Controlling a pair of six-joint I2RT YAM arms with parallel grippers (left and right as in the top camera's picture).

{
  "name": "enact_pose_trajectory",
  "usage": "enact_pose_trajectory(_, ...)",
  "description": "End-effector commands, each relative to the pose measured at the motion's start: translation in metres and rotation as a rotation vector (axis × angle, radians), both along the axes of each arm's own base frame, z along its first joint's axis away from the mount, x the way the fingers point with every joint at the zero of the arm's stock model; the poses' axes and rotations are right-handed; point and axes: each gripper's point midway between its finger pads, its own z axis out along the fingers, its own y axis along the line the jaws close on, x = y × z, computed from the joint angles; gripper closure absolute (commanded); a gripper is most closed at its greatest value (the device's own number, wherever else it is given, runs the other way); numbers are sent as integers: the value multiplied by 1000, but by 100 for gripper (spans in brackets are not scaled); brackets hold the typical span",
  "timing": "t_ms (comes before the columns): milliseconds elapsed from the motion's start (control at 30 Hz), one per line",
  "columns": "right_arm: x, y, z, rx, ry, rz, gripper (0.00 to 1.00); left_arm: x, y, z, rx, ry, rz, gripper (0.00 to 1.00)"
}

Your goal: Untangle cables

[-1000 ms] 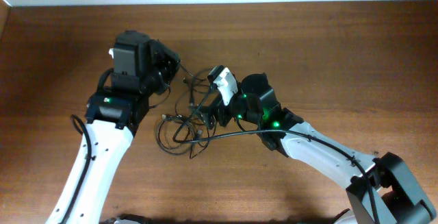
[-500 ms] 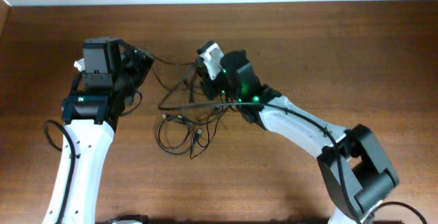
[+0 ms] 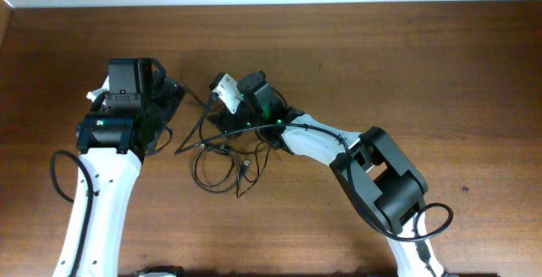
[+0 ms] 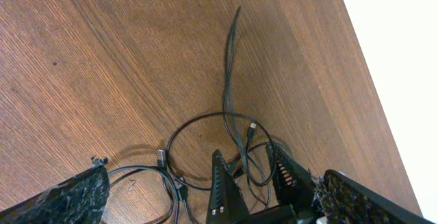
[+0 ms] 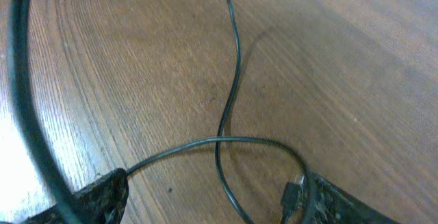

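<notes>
The cables [image 3: 222, 157] are thin black cords tangled in loops on the brown table, between the two arms. In the left wrist view the cables [image 4: 205, 142] loop below one long strand that runs away from the camera. My left gripper [image 3: 174, 99] [image 4: 213, 177] is open at the left edge of the tangle and holds nothing. My right gripper [image 3: 213, 118] [image 5: 215, 179] is open low over the tangle's top. A cable [image 5: 226, 142] and a small plug [image 5: 293, 195] lie on the wood between its fingers. Its ribbed fingers [image 4: 222, 190] show between my left gripper's fingers.
The wooden table [image 3: 406, 65] ends at a pale wall along the back edge. A thicker black cable [image 3: 61, 171] hangs beside the left arm. The right arm [image 3: 381, 175] stretches across from the front right.
My left gripper opened and let go of a strand that was stretched taut; it now lies slack. The right gripper swept left over the tangle, shut briefly, and has opened again.
</notes>
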Motion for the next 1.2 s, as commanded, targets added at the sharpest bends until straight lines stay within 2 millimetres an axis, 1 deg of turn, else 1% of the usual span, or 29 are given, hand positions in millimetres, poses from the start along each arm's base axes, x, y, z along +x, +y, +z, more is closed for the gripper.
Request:
enact_pose_trajectory(0, 2, 10, 5, -4, -77, 42, 18, -1, 5, 4, 22, -7, 6, 1)
enact_pose_trajectory(67, 4, 12, 1, -6, -105, 55, 18, -1, 5, 4, 22, -7, 6, 1)
enact_pose_trajectory(167, 14, 23, -21, -28, -80, 58, 18, -1, 5, 4, 22, -7, 6, 1)
enact_pose_trajectory(200, 13, 26, -31, -64, -66, 76, 18, -1, 5, 4, 22, -7, 6, 1)
enact_pose_trajectory(233, 4, 23, -43, -145, -76, 127, 23, -1, 5, 4, 22, -7, 5, 1)
enact_pose_trajectory(267, 2, 14, -56, -232, -87, 126, 36, -1, 5, 4, 22, -7, 6, 1)
enact_pose_trajectory(300, -1, 3, -69, -314, -81, 132, 52, -1, 5, 4, 22, -7, 6, 1)
enact_pose_trajectory(367, -1, -11, -79, -369, -52, 131, 69, -1, 5, 4, 22, -7, 6, 1)
enact_pose_trajectory(400, 2, -15, -80, -381, -55, 114, 90, -1, 5, 4, 22, -7, 6, 1)
enact_pose_trajectory(433, 7, -17, -75, -385, -64, 90, 96, -1, 5, 4, 22, -7, 6, 1)
enact_pose_trajectory(467, 11, -18, -63, -378, -63, 55, 96, -1, 5, 4, 22, -7, 6, 1)
enact_pose_trajectory(500, 14, -17, -32, -348, -76, 31, 96, -1, 5, 4, 22, -7, 6, 1)
enact_pose_trajectory(533, 9, -26, 20, -333, -94, 23, 96, -1, 5, 4, 22, -7, 5, 1)
enact_pose_trajectory(600, 8, -44, 53, -325, -84, -5, 96, -1, 5, 4, 22, -7, 6, 1)
enact_pose_trajectory(633, 15, -74, 99, -254, -49, -88, 96, -1, 5, 4, 22, -7, 6, 1)
enact_pose_trajectory(667, 16, -94, 129, -209, -45, -96, 96, -1, 5, 4, 22, -7, 6, 1)
enact_pose_trajectory(700, 24, -132, 160, -170, -36, -176, 96, -1, 5, 4, 22, -7, 6, 1)
enact_pose_trajectory(733, 32, -161, 175, -158, -35, -239, 96, -1, 5, 4, 22, -7, 6, 1)
enact_pose_trajectory(767, 50, -225, 190, -164, -24, -393, 96, -1, 5, 4, 22, -7, 6, 1)
enact_pose_trajectory(800, 74, -325, 202, -171, -4, -712, 96, -1, 5, 4, 22, -7, 6, 1)
enact_pose_trajectory(833, 80, -384, 206, -192, -6, -874, 96, -1, 5, 4, 22, -7, 6, 1)
enact_pose_trajectory(867, 79, -466, 206, -122, 50, -1052, 96, -1, 5, 4, 22, -7, 6, 1)
enact_pose_trajectory(933, 62, -515, 197, 2, 164, -1052, 96, -1, 5, 4, 22, -7, 6, 1)
enact_pose_trajectory(967, 48, -548, 192, 26, 206, -1106, 96, -1, 5, 4, 22, -7, 6, 1)
enact_pose_trajectory(1033, 23, -624, 185, -117, 193, -1376, 96, -1, 5, 4, 22, -7, 6, 1)
enact_pose_trajectory(1067, 3, -672, 179, -252, 178, -1567, 96, -1, 5, 4, 22, -7, 5, 1)
enact_pose_trajectory(1100, -8, -694, 172, -324, 188, -1641, 96, -1, 5, 4, 22, -7, 6, 1)
enact_pose_trajectory(1133, -23, -719, 147, -388, 264, -1691, 96, -1, 5, 4, 22, -7, 6, 1)
enact_pose_trajectory(1167, -37, -732, 110, -381, 394, -1718, 96, -1, 5, 4, 22, -7, 6, 1)
